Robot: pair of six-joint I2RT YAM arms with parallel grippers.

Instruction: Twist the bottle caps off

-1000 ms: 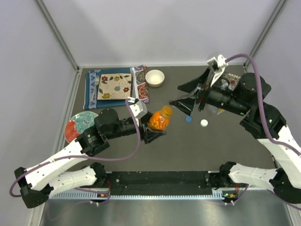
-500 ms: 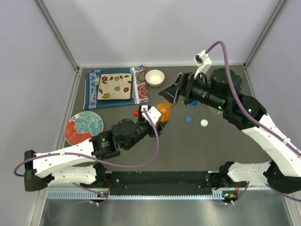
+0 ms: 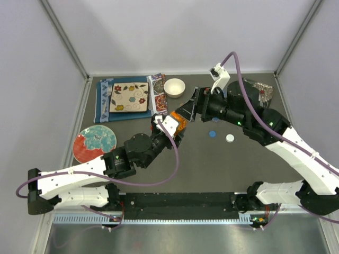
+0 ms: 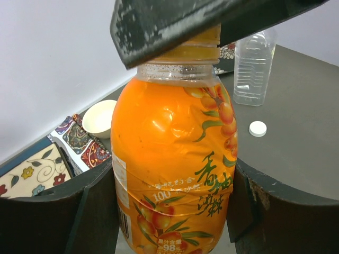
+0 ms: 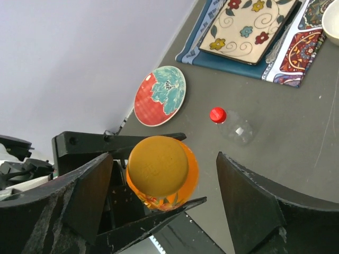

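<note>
My left gripper (image 3: 172,127) is shut on the short orange bottle (image 4: 175,159), one finger on each side of its body (image 5: 193,182), and holds it upright. Its orange cap (image 5: 158,165) is on. My right gripper (image 3: 184,112) is open directly above it. In the right wrist view its gripper (image 5: 164,159) straddles the cap with a gap on each side. A slim clear bottle (image 5: 235,128) with a red cap (image 5: 217,115) stands on the table. A loose blue cap (image 3: 212,134) and a loose white cap (image 3: 229,138) lie to the right.
A clear bottle (image 4: 254,66) stands behind, its top hidden by my right finger. A white bowl (image 3: 174,87), a patterned tile on a cloth (image 3: 130,98) and a red-teal plate (image 3: 95,143) lie to the left. A dark flower-patterned mat (image 3: 262,91) lies at far right.
My right gripper has moved a little to the left and now hovers over the orange bottle's cap. My left gripper has carried the bottle a little towards the back.
</note>
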